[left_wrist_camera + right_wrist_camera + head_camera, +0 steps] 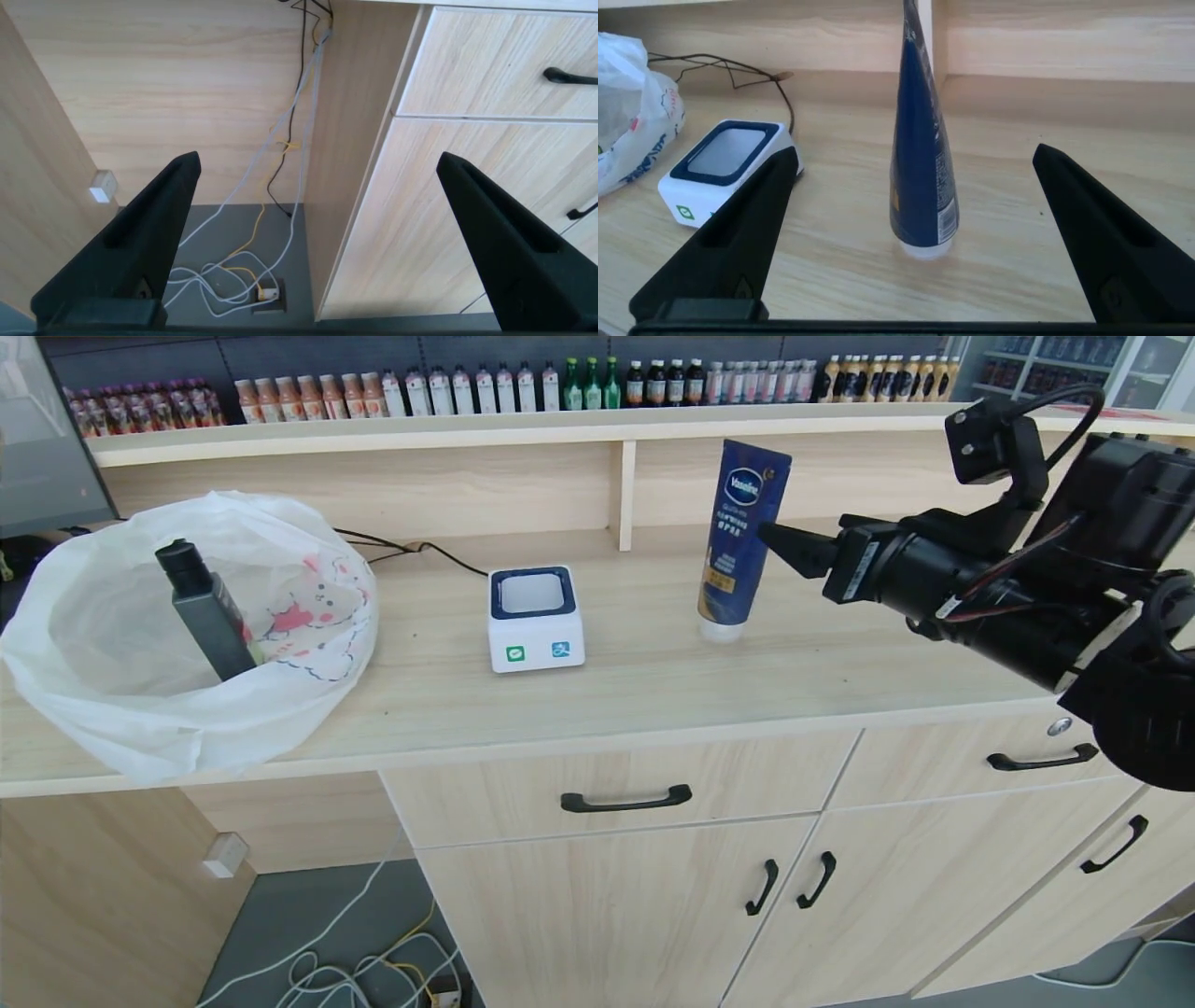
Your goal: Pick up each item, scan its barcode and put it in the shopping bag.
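A dark blue lotion tube [739, 537] stands upright on its white cap on the wooden counter [653, 663], right of centre. My right gripper [780, 543] hovers just to its right, open, with the tube [923, 149] centred between and beyond its spread fingers [738, 233]. The white scanner box [535, 618] with a blue-rimmed window sits mid-counter, also seen as the scanner [724, 168] from the right wrist. The white shopping bag [168, 625] stands open at the left, holding a dark grey bottle [205, 611]. My left gripper [318, 243] hangs open below counter height, facing the cabinet.
A raised shelf with a divider [624, 495] runs behind the counter, bottles lined up beyond it. Black cables [401, 551] trail behind the scanner. Drawers and doors with black handles [625, 800] sit below; loose wires [252, 271] lie on the floor.
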